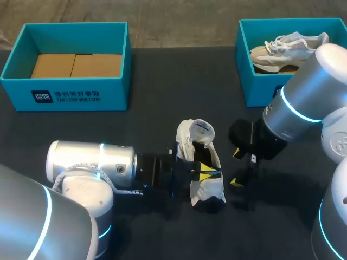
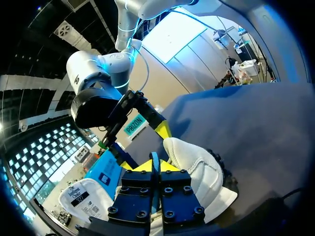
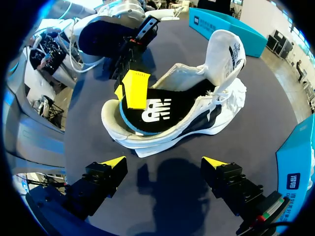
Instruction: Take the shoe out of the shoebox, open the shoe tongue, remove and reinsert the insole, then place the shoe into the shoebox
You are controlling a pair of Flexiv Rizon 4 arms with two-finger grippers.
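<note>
Our left hand (image 2: 153,166) is clamped on the insole's heel end in the white shoe (image 3: 197,115), with one yellow tip inside on the black insole (image 3: 162,113). The shoe sits on the dark desk (image 1: 135,130). Our right hand (image 3: 165,162) hovers just beside it, spread wide and empty.

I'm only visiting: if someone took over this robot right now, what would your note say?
Left gripper: shut on the insole, at its heel end.
Right gripper: open, empty, beside the shoe.
Shoe lies on the table, tongue up, insole inside.
Done: shoe out, tongue open.
Left: insole out and back, unless already done (cannot tell), then shoe into a shoebox.
</note>
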